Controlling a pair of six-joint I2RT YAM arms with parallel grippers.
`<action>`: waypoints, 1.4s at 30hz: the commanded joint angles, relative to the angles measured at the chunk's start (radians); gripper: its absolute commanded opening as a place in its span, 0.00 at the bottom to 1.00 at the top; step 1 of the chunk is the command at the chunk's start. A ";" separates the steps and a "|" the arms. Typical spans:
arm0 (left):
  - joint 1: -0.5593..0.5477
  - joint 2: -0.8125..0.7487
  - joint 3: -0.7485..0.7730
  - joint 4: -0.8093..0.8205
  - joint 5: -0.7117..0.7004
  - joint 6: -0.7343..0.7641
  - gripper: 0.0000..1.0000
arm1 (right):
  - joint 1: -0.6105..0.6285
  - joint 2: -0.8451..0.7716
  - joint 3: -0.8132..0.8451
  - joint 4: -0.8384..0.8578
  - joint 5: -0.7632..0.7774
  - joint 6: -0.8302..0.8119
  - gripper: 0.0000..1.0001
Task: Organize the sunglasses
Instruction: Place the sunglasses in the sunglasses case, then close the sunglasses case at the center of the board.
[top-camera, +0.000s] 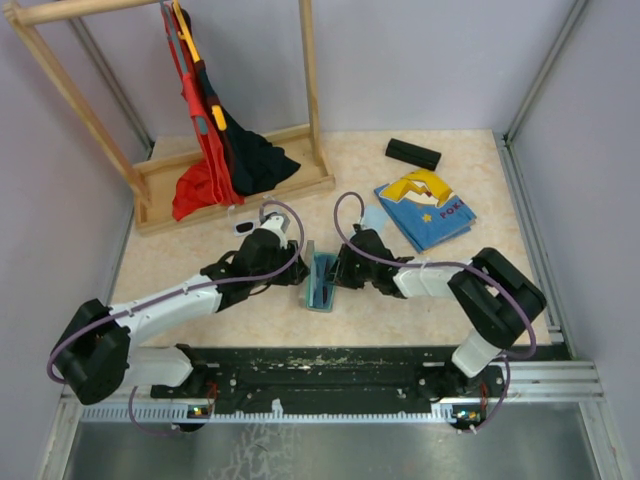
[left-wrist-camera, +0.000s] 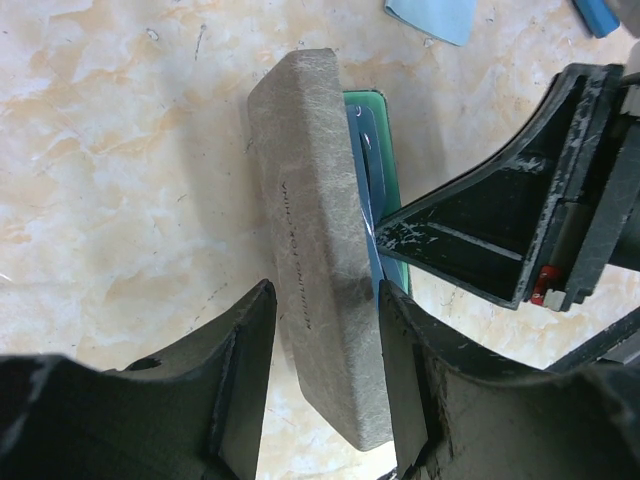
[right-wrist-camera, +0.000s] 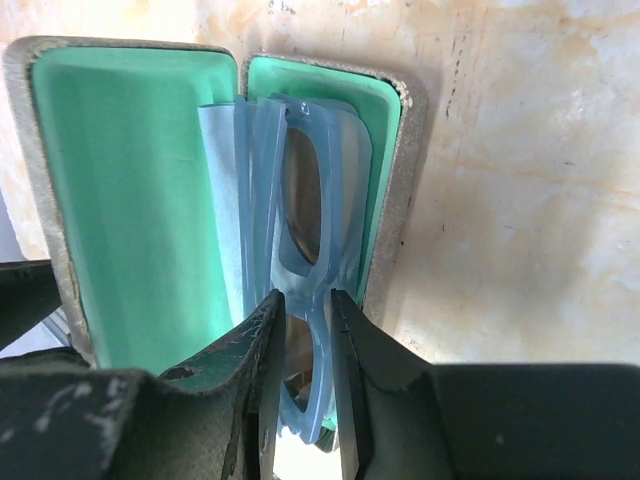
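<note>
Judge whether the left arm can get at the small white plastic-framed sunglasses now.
Probably not yet: the white sunglasses lie uncovered near its wrist, but the left gripper is clamped on the grey felt case.

A beige marbled tabletop (top-camera: 170, 255) fills the centre of the frame, enclosed by plain lilac-grey walls (top-camera: 420, 60). A wooden clothes rack (top-camera: 311, 90) stands at upper left. A black metal rail (top-camera: 320, 365) crosses the bottom. The light is soft and even.
</note>
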 joint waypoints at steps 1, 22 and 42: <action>0.005 -0.027 -0.005 -0.006 0.008 -0.001 0.52 | 0.004 -0.078 0.056 -0.085 0.058 -0.057 0.26; -0.003 -0.040 -0.057 0.020 0.128 -0.044 0.51 | 0.004 -0.238 0.023 -0.271 0.207 -0.188 0.24; -0.066 -0.057 -0.036 0.018 0.139 -0.056 0.51 | 0.003 -0.174 0.026 -0.231 0.193 -0.214 0.24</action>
